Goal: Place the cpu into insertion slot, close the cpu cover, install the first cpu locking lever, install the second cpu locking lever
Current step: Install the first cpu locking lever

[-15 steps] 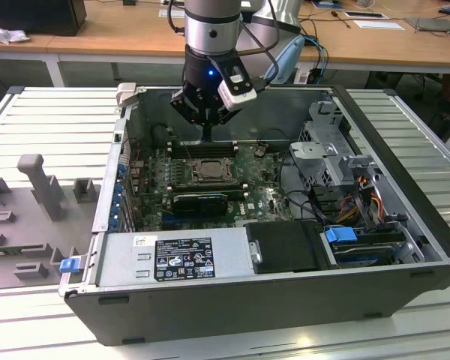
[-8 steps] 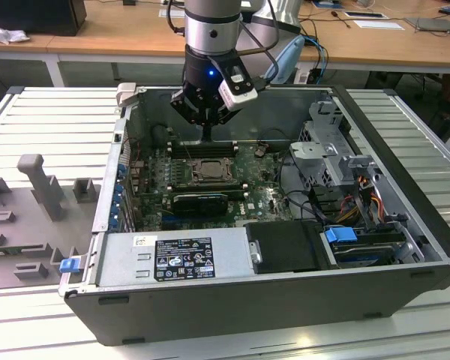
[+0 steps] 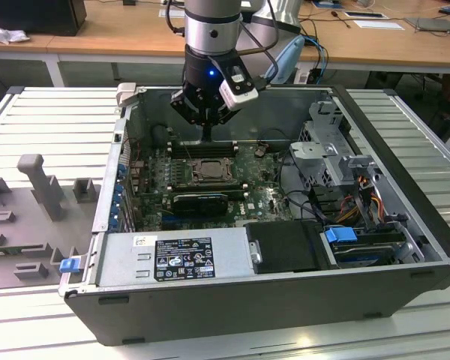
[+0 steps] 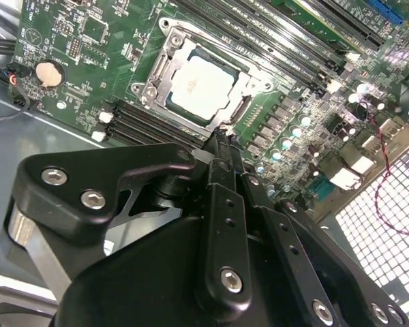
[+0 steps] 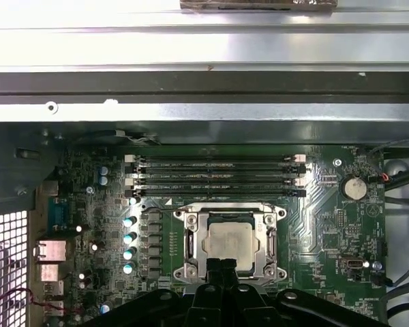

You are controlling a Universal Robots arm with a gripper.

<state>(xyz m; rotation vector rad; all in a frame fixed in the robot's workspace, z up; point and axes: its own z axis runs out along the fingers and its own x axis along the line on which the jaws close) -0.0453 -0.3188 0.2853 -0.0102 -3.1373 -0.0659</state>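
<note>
1. The gripper [image 4: 221, 142] has its fingers pressed together and holds nothing. Its tips are above the cpu cover [image 5: 193, 240].
2. The cpu [image 5: 228, 240] lies flat in the insertion slot [image 3: 208, 171], with the cover down around it.
3. Farther back lie the long black memory slots [image 5: 218, 176].

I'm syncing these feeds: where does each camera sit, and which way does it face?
Exterior view: off the arm, above the open computer case, looking down into it; the arm's wrist and gripper show.
First wrist view: on the arm, looking down past the shut fingers at the cpu and memory slots.
Second wrist view: behind the gripper, looking obliquely along it at the board.
Both wrist views share the cpu, the cpu cover and the fingertips.
</note>
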